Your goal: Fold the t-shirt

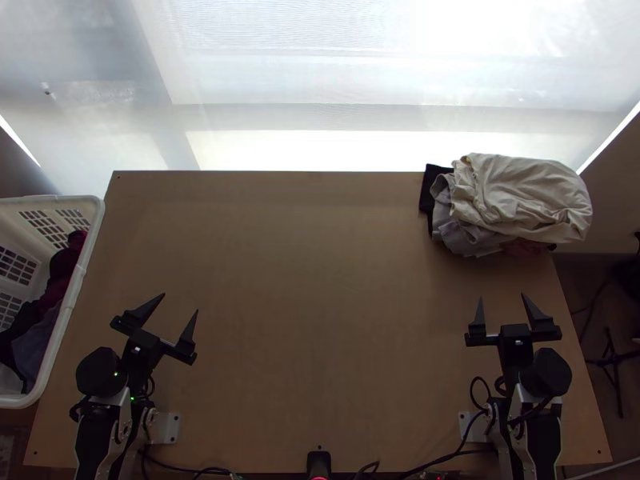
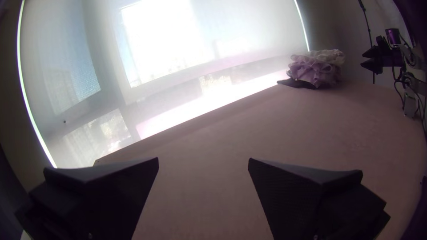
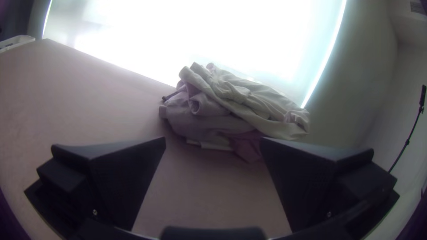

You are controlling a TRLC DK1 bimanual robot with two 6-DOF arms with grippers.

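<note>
A pile of folded and bunched cloth lies at the table's far right corner, a cream piece (image 1: 520,196) on top and a grey piece (image 1: 464,236) under it; which one is a t-shirt I cannot tell. My left gripper (image 1: 181,302) stands open over the near left of the table, far from the pile. Nearer to the cloth, my right gripper (image 1: 502,298) is open too, on the pile's near side. In the left wrist view my left gripper (image 2: 203,160) has nothing between its fingers. The right wrist view has the cream cloth (image 3: 249,98) beyond my right gripper (image 3: 213,140), also holding nothing.
A white basket (image 1: 86,260) with dark red and dark blue cloth stands against the table's left edge. Bare wood (image 1: 320,304) spans the middle of the table. Black cables (image 1: 448,458) run along the near edge. A bright window blind rises behind the far edge.
</note>
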